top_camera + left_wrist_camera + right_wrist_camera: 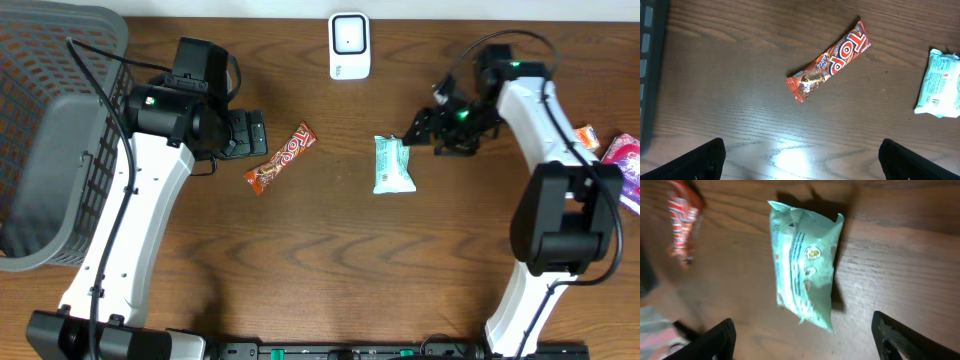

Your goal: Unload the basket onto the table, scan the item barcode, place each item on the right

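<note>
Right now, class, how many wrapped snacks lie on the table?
4: a red bar left of centre, a green packet at centre, a small red wrapper and a pink packet at the right edge. The right arm may hide more.

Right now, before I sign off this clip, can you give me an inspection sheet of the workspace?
Surface: brown wooden table, no spills seen.
Job's things: white scanner at the far edge, centre; candy bar and green packet lie flat in front of it, apart from each other.
Clutter: pink and red packets at the right edge, partly cut off.
Grippers: left gripper open, above the table near the candy bar, holding nothing; right gripper open over the green packet, holding nothing.
Cables: black cables run along both arms; the left one passes over the basket.
Surroundings: grey basket at the left; nothing else seen.
</note>
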Robot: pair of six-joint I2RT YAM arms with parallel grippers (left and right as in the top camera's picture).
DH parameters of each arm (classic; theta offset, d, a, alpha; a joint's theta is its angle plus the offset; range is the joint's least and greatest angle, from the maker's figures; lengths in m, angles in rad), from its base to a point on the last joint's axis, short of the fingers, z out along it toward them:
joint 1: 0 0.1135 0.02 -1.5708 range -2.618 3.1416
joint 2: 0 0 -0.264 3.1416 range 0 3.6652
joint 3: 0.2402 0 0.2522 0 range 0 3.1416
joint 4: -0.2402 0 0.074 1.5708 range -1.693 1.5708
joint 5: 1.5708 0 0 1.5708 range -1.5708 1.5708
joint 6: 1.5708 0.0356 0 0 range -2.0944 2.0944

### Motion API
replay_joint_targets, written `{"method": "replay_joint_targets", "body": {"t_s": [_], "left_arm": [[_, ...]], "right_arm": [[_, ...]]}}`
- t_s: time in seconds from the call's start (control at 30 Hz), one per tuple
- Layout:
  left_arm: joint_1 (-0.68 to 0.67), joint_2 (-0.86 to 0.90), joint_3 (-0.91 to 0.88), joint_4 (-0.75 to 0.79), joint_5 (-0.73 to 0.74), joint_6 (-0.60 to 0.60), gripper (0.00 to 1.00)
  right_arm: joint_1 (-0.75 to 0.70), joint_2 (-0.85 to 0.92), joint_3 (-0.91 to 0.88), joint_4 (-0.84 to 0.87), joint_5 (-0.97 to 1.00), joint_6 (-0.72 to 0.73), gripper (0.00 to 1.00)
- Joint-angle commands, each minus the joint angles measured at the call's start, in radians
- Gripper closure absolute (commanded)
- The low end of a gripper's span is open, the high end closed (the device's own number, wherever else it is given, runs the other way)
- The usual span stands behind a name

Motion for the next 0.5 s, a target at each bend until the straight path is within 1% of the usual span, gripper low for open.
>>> {"method": "replay_joint_targets", "body": {"t_s": [0.0,0.17,0.27,0.33,0.4,0.43,0.47], "left_arm": [[0.004,0.002,-0.005,-0.004,-0.009,-0.005,0.02],[0.004,0.002,-0.005,-0.004,-0.009,-0.005,0.02],[0.004,0.002,-0.005,-0.004,-0.009,-0.005,0.02],[0.004,0.002,-0.005,-0.004,-0.009,-0.005,0.02],[0.004,0.002,-0.005,-0.004,-0.009,-0.005,0.02],[0.004,0.002,-0.005,-0.004,-0.009,-0.005,0.02],[0.004,0.002,-0.005,-0.004,-0.009,-0.005,0.02]], "right_arm": [[0.037,0.039,-0.044,0.029,0.059,0.063,0.18],[0.079,0.049,-0.132,0.154,0.049,0.135,0.23],[0.087,0.049,-0.180,0.221,0.048,0.169,0.32],[0.087,0.049,-0.212,0.267,0.047,0.183,0.42],[0.087,0.049,-0.237,0.303,0.035,0.184,0.56],[0.087,0.049,-0.246,0.317,0.014,0.170,0.65],[0.087,0.049,-0.249,0.322,-0.008,0.152,0.77]]}}
